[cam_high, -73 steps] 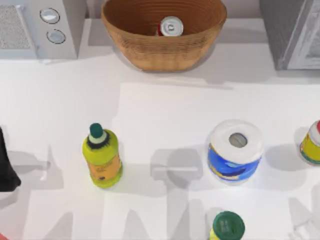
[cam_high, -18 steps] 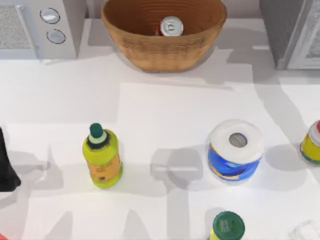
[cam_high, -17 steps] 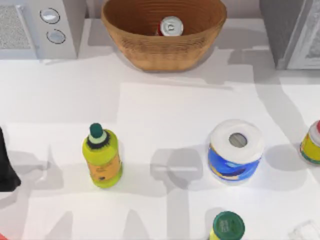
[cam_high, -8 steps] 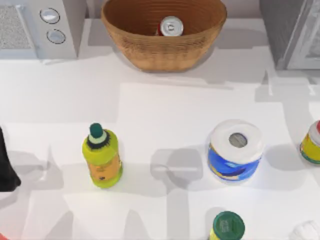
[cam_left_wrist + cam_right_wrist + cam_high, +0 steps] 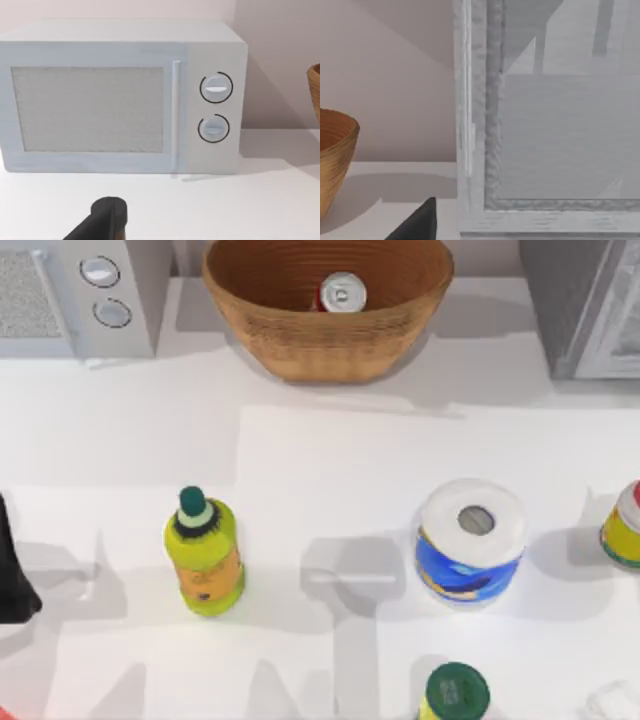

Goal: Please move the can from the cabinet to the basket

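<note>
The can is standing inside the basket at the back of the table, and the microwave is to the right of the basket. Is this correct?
Not fully. The can does stand inside the basket at the back of the table, but the top view shows the microwave to the basket's left; the cabinet is on its right.

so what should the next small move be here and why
Probably none beyond parking the right arm. The can already stands upright inside the basket, and the cabinet sits apart at the table's right. The right gripper faces the cabinet front holding nothing I can see, so I would draw it back. The left gripper is idle before the microwave.
</note>
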{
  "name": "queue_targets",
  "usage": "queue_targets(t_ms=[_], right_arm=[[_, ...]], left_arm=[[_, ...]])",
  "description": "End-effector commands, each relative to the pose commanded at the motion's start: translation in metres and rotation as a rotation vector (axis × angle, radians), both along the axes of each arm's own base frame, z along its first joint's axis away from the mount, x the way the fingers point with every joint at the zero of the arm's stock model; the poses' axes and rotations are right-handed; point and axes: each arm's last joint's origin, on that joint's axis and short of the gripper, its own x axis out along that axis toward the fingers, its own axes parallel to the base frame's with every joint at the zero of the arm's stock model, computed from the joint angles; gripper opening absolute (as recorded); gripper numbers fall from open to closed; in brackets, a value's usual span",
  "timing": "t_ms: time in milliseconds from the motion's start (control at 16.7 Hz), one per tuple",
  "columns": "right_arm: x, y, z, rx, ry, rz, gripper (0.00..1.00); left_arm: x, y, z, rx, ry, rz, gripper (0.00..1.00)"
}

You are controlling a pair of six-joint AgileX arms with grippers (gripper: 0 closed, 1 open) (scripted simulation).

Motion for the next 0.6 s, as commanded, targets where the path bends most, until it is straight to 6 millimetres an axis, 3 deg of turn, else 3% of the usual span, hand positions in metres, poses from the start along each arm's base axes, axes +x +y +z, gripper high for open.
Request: queue_targets(t_ms=[180, 300, 420, 600], right_arm=[[-0.009, -0.005, -0.056, 0.004, -0.011, 0.005, 1.0], [-0.01, -0.006, -0.081, 0.005, -0.023, 0.009, 1.0], [-0.01, -0.007, -0.096, 0.006, -0.032, 0.011, 1.0], [-0.01, -0.008, -0.1, 0.006, -0.035, 0.013, 1.0]], left_arm=[[0.0, 0.0, 0.0, 0.0, 0.0, 0.0, 1.0], [0.0, 0.0, 0.0, 0.0, 0.0, 0.0, 1.0], [0.0, 0.0, 0.0, 0.0, 0.0, 0.0, 1.0], [0.0, 0.0, 0.0, 0.0, 0.0, 0.0, 1.0]])
